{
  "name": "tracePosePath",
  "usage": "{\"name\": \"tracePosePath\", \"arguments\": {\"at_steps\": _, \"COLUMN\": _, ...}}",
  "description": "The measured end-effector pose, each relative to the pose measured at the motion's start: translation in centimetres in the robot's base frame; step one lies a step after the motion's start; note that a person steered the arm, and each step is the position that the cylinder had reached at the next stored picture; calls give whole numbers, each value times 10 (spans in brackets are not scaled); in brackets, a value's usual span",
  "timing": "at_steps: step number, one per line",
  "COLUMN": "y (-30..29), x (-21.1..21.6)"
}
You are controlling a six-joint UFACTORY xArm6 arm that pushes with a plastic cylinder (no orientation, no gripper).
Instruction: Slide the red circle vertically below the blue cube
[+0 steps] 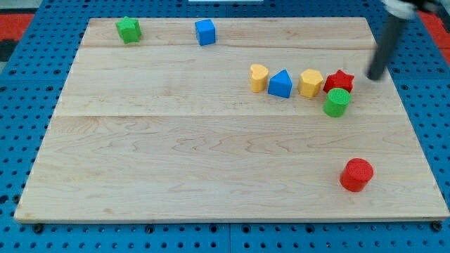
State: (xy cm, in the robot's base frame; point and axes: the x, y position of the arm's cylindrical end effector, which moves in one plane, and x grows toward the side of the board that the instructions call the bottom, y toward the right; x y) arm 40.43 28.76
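We note a wooden bench (211, 161) on blue pegboard (21, 84). The red circle (356, 174) sits near the view's bottom right; the blue cube (205, 32) lies well apart at the view's top. Our tip (374, 76) stands just right of the red star (339, 80). No jaws are fitted.

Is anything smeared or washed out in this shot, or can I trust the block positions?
Camera view: the dark rod is motion-blurred, so my tip is soft, right of the red star block. The red cylinder block, blue cube block and pale wooden board are sharp, evenly lit, without glare.
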Motion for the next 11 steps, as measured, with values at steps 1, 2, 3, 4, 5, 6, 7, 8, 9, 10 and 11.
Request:
{"name": "tracePosePath", "arguments": {"at_steps": 1, "y": 24, "x": 138}}
{"name": "tracePosePath", "arguments": {"at_steps": 2, "y": -43, "x": 202}}
{"name": "tracePosePath", "arguments": {"at_steps": 3, "y": -89, "x": 166}}
{"name": "tracePosePath", "arguments": {"at_steps": 4, "y": -88, "x": 118}}
{"name": "tracePosePath", "arguments": {"at_steps": 5, "y": -92, "x": 159}}
{"name": "tracePosePath", "arguments": {"at_steps": 6, "y": -145, "x": 163}}
{"name": "tracePosePath", "arguments": {"at_steps": 7, "y": -164, "x": 104}}
{"name": "tracePosePath", "arguments": {"at_steps": 8, "y": -150, "x": 111}}
{"name": "tracePosePath", "arguments": {"at_steps": 9, "y": -113, "x": 126}}
{"name": "tracePosePath", "arguments": {"at_steps": 10, "y": -102, "x": 90}}
{"name": "tracePosePath", "arguments": {"at_steps": 11, "y": -177, "x": 67}}
